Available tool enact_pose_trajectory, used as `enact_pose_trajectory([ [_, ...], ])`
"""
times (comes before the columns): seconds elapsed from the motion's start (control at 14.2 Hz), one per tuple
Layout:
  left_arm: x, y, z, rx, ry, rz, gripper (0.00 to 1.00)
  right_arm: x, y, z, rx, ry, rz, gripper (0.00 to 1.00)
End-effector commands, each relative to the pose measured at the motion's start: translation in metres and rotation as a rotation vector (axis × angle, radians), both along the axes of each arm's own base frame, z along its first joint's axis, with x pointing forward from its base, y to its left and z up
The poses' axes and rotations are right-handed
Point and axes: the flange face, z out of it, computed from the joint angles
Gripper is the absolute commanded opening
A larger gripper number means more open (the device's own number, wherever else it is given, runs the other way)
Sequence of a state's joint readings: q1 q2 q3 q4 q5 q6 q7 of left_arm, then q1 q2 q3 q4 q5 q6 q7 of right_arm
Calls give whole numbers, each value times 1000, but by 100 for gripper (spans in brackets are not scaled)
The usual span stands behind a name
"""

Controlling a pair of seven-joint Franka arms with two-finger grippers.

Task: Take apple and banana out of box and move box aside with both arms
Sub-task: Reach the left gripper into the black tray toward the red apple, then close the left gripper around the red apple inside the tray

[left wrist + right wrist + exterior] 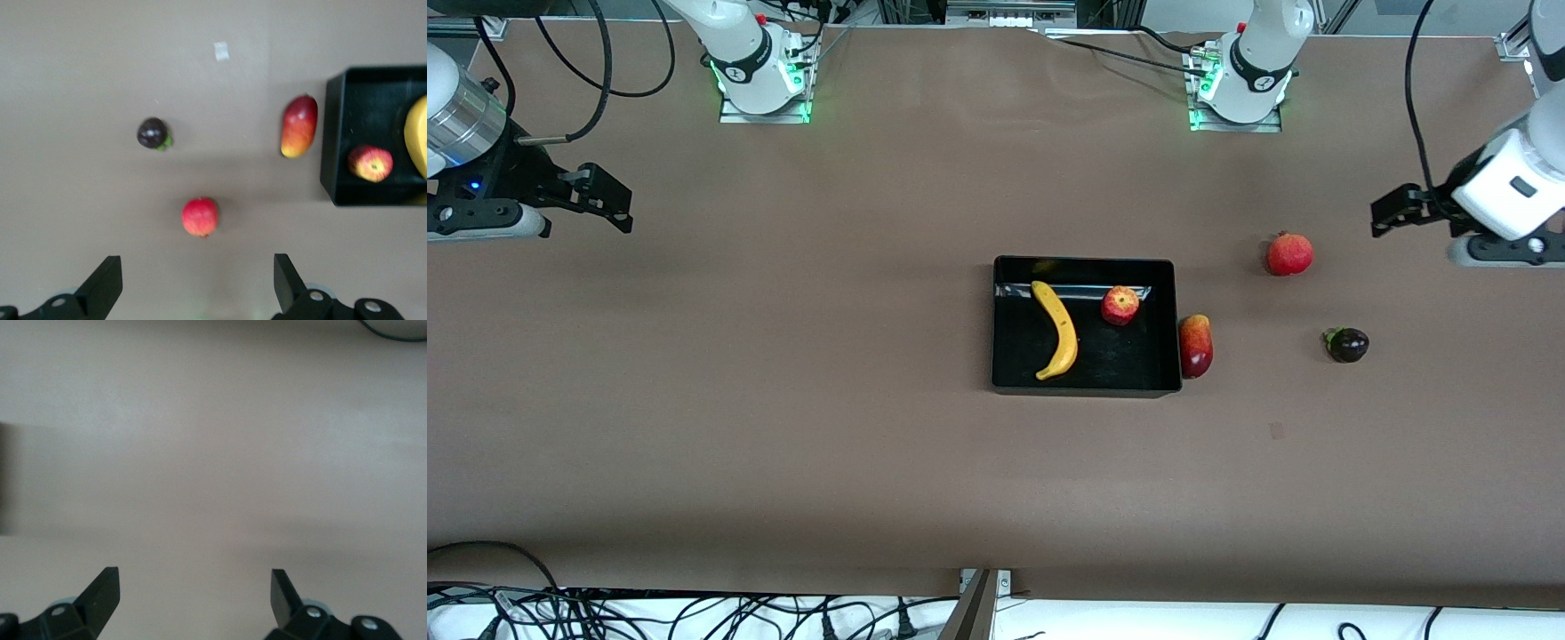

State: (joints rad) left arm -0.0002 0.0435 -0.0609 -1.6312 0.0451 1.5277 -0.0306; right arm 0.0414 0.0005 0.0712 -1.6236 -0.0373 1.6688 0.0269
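The shallow rectangular glossy black plastic tray sits near the middle of the brown surface; inside it, the long curved yellow banana lies toward the right arm's end; the small round red apple with yellow patches rests at about two o'clock from the banana, close to the tray wall farthest from the front camera, apart from the banana. An oblong red-and-yellow mango lies on the surface just outside the tray, against its wall toward the left arm's end. A round red pomegranate sits at about one o'clock from the mango, well apart from it; a small dark purple round fruit with a green stem cap sits at about five o'clock from the pomegranate, nearer the front camera.

The left gripper hangs over bare surface toward the left arm's end, at about two o'clock from the pomegranate; its jaws stand wide apart and hold nothing. The right gripper hangs over bare surface at the right arm's end, well apart from the tray; its jaws are likewise spread wide with nothing between them; the right arm waits while the left arm moves.
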Motion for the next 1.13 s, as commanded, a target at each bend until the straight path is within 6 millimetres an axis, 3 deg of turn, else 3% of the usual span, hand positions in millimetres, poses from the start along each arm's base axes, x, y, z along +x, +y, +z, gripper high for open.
enact_pose_trajectory([
  [0.0,3,-65,-31,-22,99,-115,100,-4,-2,7,10,0,-7,100],
  [0.21,12,-166,-74,26,137,-70,100,-4,-2,7,10,0,-7,100],
  [0.35,26,-209,-104,51,149,4,100,-4,-3,7,10,0,-8,100],
  [0.56,43,-234,-160,30,121,-20,100,-4,-3,7,10,0,-8,100],
  [0.7,35,-259,-199,26,124,-67,100,-4,-4,7,10,0,-8,100],
  [1.06,25,-271,-289,0,93,-93,100,-4,-5,7,10,0,-11,100],
])
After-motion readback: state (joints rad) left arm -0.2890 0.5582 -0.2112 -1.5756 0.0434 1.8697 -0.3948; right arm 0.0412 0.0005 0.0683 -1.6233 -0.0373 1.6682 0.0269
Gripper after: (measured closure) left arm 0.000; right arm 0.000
